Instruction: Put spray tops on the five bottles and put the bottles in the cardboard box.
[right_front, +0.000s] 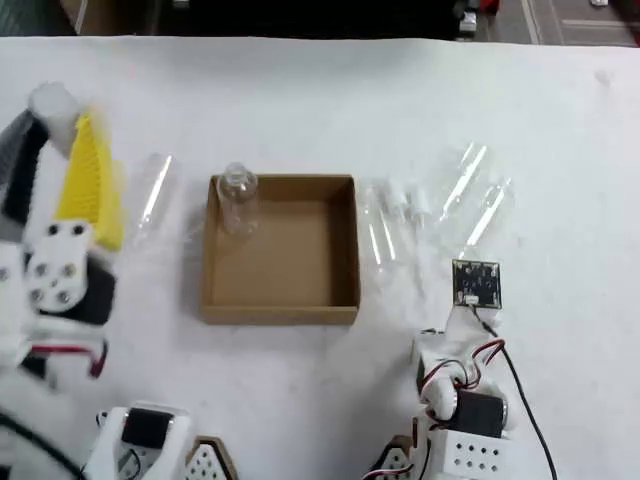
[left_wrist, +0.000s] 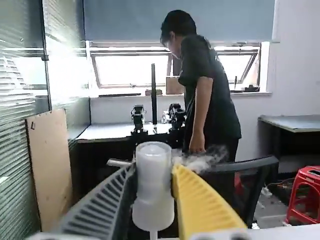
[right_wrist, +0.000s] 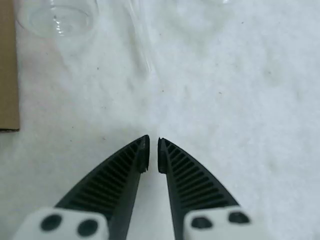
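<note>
We take this for an office doubling as a robotics lab. The work table (right_front: 300, 100) wears a white cloth, with dark floor (right_front: 300, 18) past its twelve o'clock edge. The left wrist view shows wide windows (left_wrist: 130, 70) under a roller blind (left_wrist: 125, 20), desks (left_wrist: 107, 132), a swivel chair (left_wrist: 250, 165) and a red stool (left_wrist: 307, 192).

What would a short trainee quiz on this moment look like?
1. True or false: the right gripper grips something.
2. What does the left gripper hold? A a sponge; B a spray top; C nothing.
3. Fill in: exactly ___ bottle stands in the cardboard box.

Key: 1 false, its fingers are closed over bare table. 2 B. 3 one, at the far left corner.
</note>
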